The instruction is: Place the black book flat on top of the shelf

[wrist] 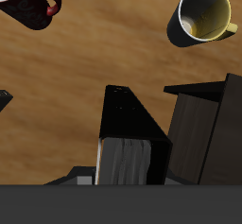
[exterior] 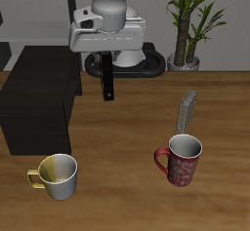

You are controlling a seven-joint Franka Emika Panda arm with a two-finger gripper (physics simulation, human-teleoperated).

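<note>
My gripper (exterior: 107, 65) is shut on the black book (exterior: 107, 80). The book hangs upright from the fingers, above the wooden table and just beside the shelf (exterior: 39, 96), the large matte black cabinet with a flat top. The book's lower end is about level with the shelf's top. In the wrist view the black book (wrist: 132, 133) shows edge-on with its pale pages, and the shelf (wrist: 203, 124) stands close beside it.
A grey patterned book (exterior: 187, 108) stands upright on the table. A red mug (exterior: 179, 161) and a yellow mug (exterior: 57, 174) stand near the front edge. A potted plant (exterior: 190, 20) is at the back.
</note>
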